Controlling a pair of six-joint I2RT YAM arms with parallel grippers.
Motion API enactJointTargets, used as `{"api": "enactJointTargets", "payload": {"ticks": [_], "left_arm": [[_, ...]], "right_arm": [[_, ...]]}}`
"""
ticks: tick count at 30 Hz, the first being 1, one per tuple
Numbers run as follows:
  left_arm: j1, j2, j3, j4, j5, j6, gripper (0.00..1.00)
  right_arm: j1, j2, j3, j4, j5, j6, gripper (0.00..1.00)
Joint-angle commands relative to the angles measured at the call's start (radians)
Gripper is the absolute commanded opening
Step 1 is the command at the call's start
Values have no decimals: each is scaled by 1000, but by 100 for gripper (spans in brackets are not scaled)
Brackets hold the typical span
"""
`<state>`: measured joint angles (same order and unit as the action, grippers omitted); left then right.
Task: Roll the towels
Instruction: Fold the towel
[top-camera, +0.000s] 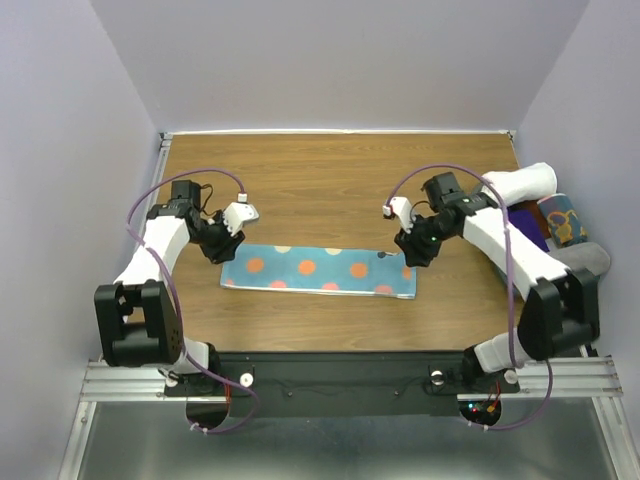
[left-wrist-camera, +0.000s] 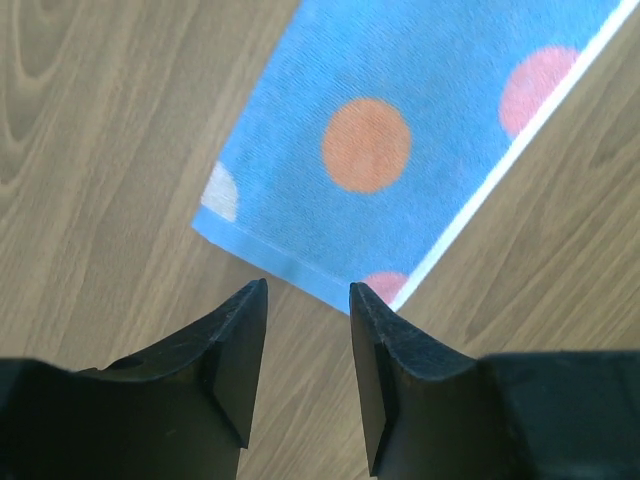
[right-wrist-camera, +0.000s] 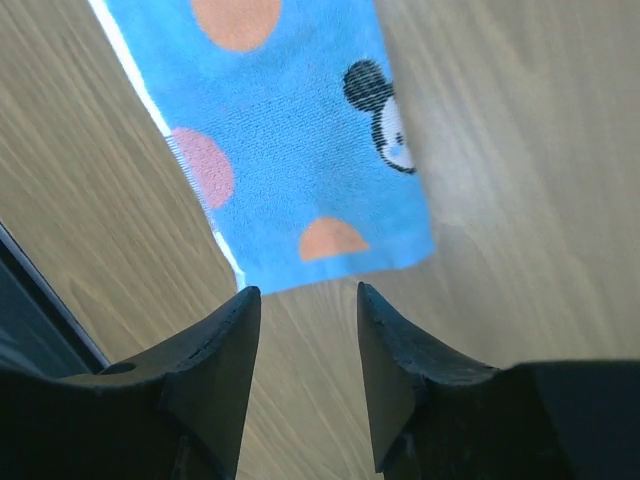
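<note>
The light blue towel (top-camera: 320, 270) with orange and pink dots lies flat as a long folded strip across the middle of the wooden table. My left gripper (top-camera: 222, 248) hovers open and empty just off the towel's left end; that end shows in the left wrist view (left-wrist-camera: 400, 150), beyond the open gripper (left-wrist-camera: 308, 295). My right gripper (top-camera: 413, 250) hovers open and empty just off the right end. The right wrist view shows that end (right-wrist-camera: 290, 130), with a small mouse-face print (right-wrist-camera: 380, 115), beyond the open gripper (right-wrist-camera: 308, 295). A rolled navy and mustard cloth (top-camera: 565, 222) sits at the right edge.
A pile of other cloths lies at the table's right edge: a white roll (top-camera: 520, 185), a dark purple cloth (top-camera: 528, 225) and a grey one (top-camera: 590, 258). Walls close the table (top-camera: 330, 170) at the back and both sides.
</note>
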<state>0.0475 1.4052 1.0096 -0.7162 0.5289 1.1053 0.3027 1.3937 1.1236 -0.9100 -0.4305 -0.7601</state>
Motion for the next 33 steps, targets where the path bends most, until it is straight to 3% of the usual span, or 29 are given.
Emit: {"api": "enactJointTargets", "payload": {"ticks": [1,4,10,17,23,26,30,33], "left_arm": [[2,43,27,46,57,-140,47],[3,90,-2,86,53,-214,42],[2,185,-49,257,-87,-378,30],[0,330,36,331,-147,-459,24],[-18,546,303,327,-138,-521,23],[-46,679,493,308,-148,-536,23],[-113,857,861,203,-123,-593,27],[-115,870,1007,167,-90,-627,31]], "right_arm": [[4,150,36,49,-4,97,48],[7,243,60,95,1,137,48],[9,401,55,126,108,169,43],[30,444,-4,116,86,188,34],[159,444,-19,10,-28,189,36],[278,445,-1,20,-114,240,40],[417,533,97,34,-247,326,45],[455,538,153,34,-384,361,48]]}}
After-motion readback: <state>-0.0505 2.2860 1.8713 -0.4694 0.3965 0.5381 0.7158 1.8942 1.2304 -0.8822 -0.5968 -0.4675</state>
